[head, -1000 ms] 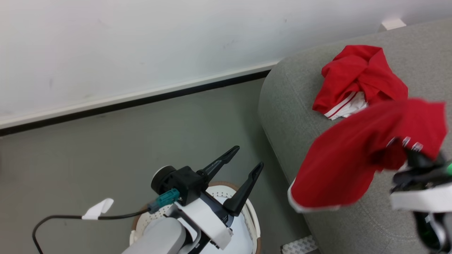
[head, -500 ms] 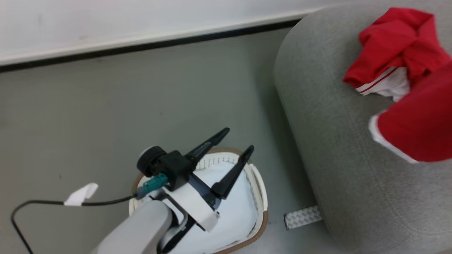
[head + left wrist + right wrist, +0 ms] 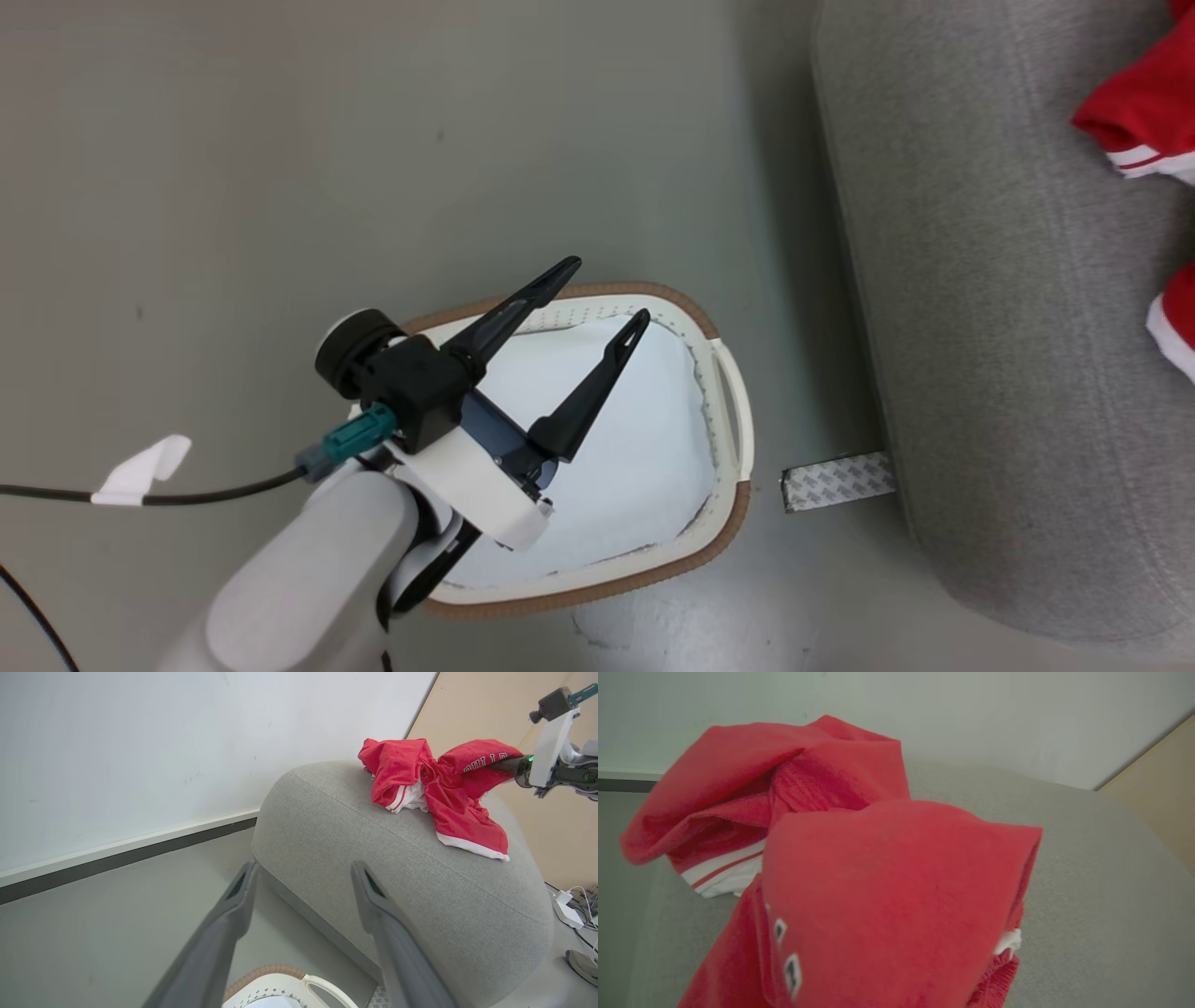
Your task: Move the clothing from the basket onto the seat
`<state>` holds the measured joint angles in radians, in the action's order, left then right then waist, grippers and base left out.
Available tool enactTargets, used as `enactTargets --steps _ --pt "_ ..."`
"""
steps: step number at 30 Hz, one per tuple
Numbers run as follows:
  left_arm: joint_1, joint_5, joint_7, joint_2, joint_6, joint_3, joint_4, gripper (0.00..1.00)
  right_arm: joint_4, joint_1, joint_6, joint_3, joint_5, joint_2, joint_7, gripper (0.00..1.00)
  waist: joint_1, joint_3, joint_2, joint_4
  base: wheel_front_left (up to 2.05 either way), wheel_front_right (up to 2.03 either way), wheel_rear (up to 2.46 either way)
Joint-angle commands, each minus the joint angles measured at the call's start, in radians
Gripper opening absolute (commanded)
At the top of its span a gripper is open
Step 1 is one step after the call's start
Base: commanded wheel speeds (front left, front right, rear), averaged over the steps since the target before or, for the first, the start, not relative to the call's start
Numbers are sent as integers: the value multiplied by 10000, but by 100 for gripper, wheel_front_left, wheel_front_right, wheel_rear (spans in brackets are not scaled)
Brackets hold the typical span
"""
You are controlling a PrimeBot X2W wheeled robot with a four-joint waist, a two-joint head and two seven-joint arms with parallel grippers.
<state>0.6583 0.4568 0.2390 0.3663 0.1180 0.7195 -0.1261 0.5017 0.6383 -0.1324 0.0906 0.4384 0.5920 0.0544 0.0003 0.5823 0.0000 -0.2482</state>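
Observation:
The basket [image 3: 724, 509] stands on the floor beside the seat [image 3: 980, 327], its white inside bare. My left gripper [image 3: 609, 290] hovers over it, open and holding nothing; its fingers [image 3: 233, 905] frame the seat [image 3: 373, 858] in the left wrist view. On top of the seat lies the striped-trim garment [image 3: 397, 770]. Against it, the lettered garment [image 3: 462, 807] drapes down the seat, one end raised into my right gripper [image 3: 507, 765], which is shut on it. That fabric [image 3: 887, 896] covers the fingers in the right wrist view, with the striped garment [image 3: 738, 765] behind.
A strip of patterned grey tape [image 3: 837, 481] lies on the floor between basket and seat. A black cable with a white tag [image 3: 140, 471] runs off to the left. The wall with its dark skirting [image 3: 117, 858] is behind; plugs and cables [image 3: 567, 907] lie past the seat.
The head camera has tipped down, so the basket now shows whole and the garments sit at the right edge. The lettered garment, hanging clear before, now drapes on the seat.

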Motion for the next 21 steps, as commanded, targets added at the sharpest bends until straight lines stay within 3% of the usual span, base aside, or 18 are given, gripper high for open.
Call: enactTargets --steps 1,4,5,7,8,9,15,18,21 --pt "105 -77 39 55 -19 -7 30 100 227 135 32 -117 133 29 147 0 -3 207 0 182 0 0 0" --pt "112 -60 99 56 -14 -21 -21 100 1019 171 32 -458 185 236 692 1 -3 190 0 254 0 0 0" --pt "109 -44 96 52 -18 -42 -43 100 1200 186 32 -559 213 271 797 13 -3 149 0 272 0 0 0" --pt "69 3 128 54 -27 -92 -114 100 1504 184 32 -707 273 342 959 46 -3 25 0 271 0 0 0" --pt "23 29 149 47 -41 -119 -146 100 1634 187 32 -779 290 366 1023 90 -3 -59 0 251 0 0 0" --pt "-31 52 166 38 -48 -146 -169 100 1760 214 32 -813 325 359 1105 100 -3 -151 0 223 0 0 0" --pt "-453 126 239 -184 -108 -219 -414 100 1855 172 32 -1577 487 482 1337 100 -3 -1194 0 36 0 0 0" --pt "-806 224 247 -313 -142 -375 -589 100 1520 -155 32 -2228 1131 642 2265 100 -3 -2057 0 -28 0 0 0" --pt "-1262 349 252 -534 -251 -790 -549 100 753 -355 32 -2699 1624 1258 3135 100 -3 -2963 0 -25 0 0 0"
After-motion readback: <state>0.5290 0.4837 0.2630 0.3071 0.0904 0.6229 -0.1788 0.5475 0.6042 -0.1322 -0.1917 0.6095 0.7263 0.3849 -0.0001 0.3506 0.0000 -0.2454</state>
